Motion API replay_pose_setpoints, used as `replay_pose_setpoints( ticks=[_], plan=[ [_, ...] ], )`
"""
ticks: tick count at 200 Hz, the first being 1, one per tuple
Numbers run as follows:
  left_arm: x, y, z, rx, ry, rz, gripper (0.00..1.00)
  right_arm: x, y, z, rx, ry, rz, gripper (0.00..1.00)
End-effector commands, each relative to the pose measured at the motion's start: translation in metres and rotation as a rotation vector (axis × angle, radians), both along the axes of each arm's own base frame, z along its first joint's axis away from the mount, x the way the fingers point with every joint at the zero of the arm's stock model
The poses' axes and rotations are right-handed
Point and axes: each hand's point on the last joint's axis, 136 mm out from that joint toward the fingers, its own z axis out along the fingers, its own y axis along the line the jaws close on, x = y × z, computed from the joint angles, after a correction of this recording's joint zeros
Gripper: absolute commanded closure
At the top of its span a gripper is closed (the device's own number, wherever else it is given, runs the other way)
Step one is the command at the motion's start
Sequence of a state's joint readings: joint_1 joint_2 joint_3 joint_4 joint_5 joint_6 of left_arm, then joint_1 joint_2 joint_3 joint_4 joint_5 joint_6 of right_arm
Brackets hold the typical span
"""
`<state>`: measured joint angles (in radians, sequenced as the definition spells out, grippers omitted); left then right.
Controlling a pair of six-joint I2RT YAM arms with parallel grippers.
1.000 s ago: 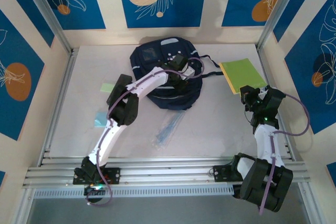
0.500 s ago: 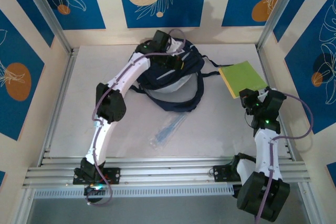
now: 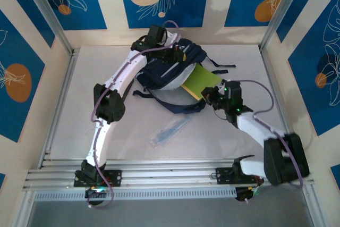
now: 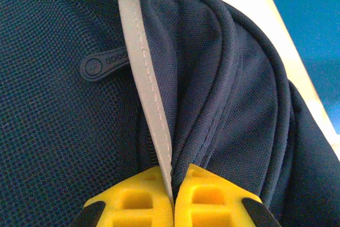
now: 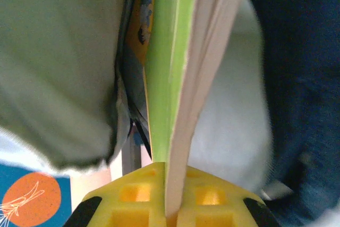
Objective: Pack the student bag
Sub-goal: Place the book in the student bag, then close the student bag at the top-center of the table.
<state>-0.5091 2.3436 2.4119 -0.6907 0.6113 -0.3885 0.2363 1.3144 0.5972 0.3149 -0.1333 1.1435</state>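
Note:
The student bag [image 3: 156, 73], dark navy with a pale lining, lies at the back middle of the table, its top panel raised. My left gripper [image 3: 174, 56] is shut on that panel; in the left wrist view its yellow fingertips [image 4: 143, 198] pinch the navy fabric at the grey stripe [image 4: 146, 73]. A lime green book [image 3: 202, 78] slants with its far end inside the bag's mouth. My right gripper [image 3: 211, 95] is shut on its near edge. In the right wrist view the green cover and pale pages [image 5: 175, 78] run up from between the fingers, with the bag's fabric on both sides.
A clear plastic packet [image 3: 170, 128] lies on the table in front of the bag. Black straps [image 3: 159, 98] trail from the bag toward me and to its right. Metal rails [image 3: 170, 174] cross the near edge, and frame posts stand at the back corners.
My right arm has swung left, carrying the green book from the back right of the table into the bag's mouth. My left gripper has lifted the bag's panel up and back.

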Motion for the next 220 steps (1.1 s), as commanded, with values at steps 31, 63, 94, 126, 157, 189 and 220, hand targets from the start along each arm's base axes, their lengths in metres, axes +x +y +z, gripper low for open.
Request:
replay_pose_setpoints(
  ticks=[31,63,94,126,157,189,220],
  plan=[
    [-0.021,-0.024,0.086,-0.188,-0.117,-0.062,1.00,0.085,0.063,0.050,0.059,-0.360,0.018,1.00],
    [-0.019,-0.029,0.086,-0.217,-0.105,-0.050,1.00,0.118,0.090,0.009,0.063,-0.286,0.000,1.00],
    [-0.016,-0.033,0.079,-0.227,-0.090,-0.041,1.00,0.129,0.101,-0.016,0.117,-0.260,-0.005,0.84],
    [-0.009,-0.035,0.068,-0.220,-0.081,-0.022,1.00,0.111,0.088,-0.018,0.098,-0.181,0.000,0.48],
    [-0.002,-0.036,0.060,-0.216,-0.078,-0.003,1.00,0.069,0.063,-0.022,0.058,-0.005,0.003,0.33],
    [0.007,-0.033,0.050,-0.188,-0.065,0.062,0.99,0.018,0.039,-0.009,-0.041,0.018,0.049,0.27],
    [0.009,-0.027,0.045,-0.166,-0.058,0.102,0.71,-0.026,0.011,0.013,-0.189,0.004,0.053,0.24]
  ],
)
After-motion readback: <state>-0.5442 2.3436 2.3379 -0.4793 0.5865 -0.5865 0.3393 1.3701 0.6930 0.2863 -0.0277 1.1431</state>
